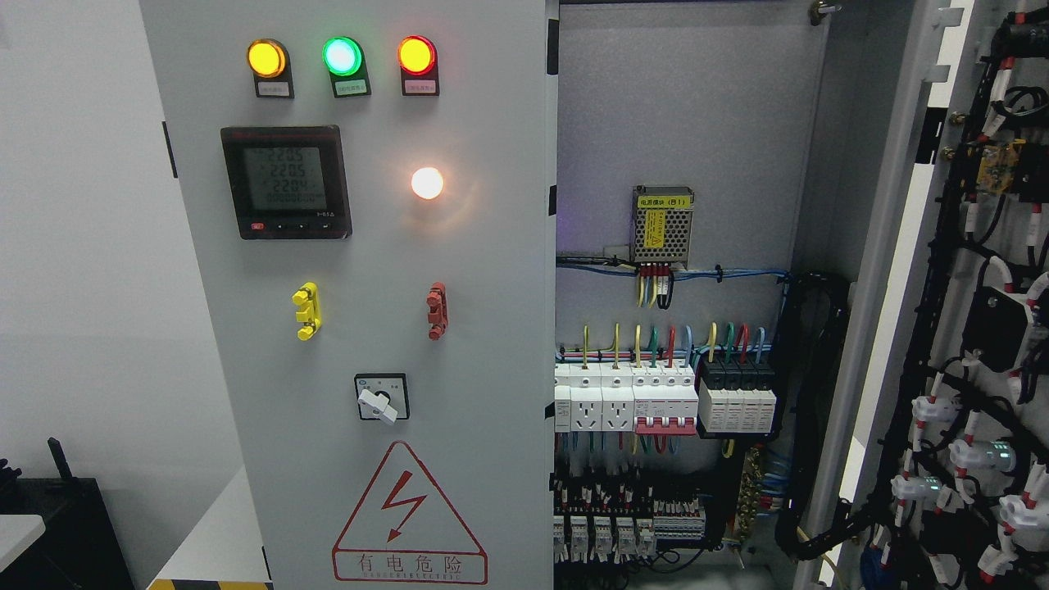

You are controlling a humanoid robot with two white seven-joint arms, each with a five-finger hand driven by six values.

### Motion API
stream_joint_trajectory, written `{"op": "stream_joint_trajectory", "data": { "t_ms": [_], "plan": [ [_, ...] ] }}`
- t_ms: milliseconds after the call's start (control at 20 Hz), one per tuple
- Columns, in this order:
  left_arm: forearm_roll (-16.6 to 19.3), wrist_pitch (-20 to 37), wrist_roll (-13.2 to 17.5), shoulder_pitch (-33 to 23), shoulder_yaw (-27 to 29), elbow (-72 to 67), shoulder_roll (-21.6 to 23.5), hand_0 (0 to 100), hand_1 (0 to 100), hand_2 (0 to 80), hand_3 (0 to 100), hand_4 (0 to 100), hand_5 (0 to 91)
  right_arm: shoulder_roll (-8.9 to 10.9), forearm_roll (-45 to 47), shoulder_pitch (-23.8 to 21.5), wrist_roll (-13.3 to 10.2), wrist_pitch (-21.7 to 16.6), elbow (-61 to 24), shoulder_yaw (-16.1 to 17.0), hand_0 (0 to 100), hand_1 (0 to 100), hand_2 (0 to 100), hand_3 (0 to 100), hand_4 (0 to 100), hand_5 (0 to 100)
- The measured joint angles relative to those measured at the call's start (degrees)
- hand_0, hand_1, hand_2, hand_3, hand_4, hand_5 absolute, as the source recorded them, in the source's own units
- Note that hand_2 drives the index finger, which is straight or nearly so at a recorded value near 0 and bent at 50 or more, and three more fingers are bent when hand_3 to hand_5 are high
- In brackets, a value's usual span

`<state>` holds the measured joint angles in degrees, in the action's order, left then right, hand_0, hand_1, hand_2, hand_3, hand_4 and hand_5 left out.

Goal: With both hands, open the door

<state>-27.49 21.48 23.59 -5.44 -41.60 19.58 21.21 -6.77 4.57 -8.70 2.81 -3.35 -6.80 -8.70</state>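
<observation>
From the head camera, neither robot hand shows, so their state cannot be told; the left door [369, 328] of the grey cabinet stands shut, carrying three lamps [342, 56], a meter [285, 182], a rotary switch [379, 400] and a red warning triangle [408, 516]; the right door [967, 328] is swung wide open at the picture's right, baring breakers [664, 401] and a power supply [662, 224] inside.

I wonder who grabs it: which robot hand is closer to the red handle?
Cannot say left or right: neither hand is in view. The red handle sits untouched on the grey door.
</observation>
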Motion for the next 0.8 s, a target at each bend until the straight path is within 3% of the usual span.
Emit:
{"op": "stream_joint_trajectory", "data": {
  "t_ms": [801],
  "plan": [
    [3.03,-0.38,-0.59,0.43,10.96,-14.48,-14.03,0,0,0.0,0,4,0.0,0.00,0.00,0.00,0.00,0.00,0.00,0.00,0,0,0,0,0,0]
  ]
}}
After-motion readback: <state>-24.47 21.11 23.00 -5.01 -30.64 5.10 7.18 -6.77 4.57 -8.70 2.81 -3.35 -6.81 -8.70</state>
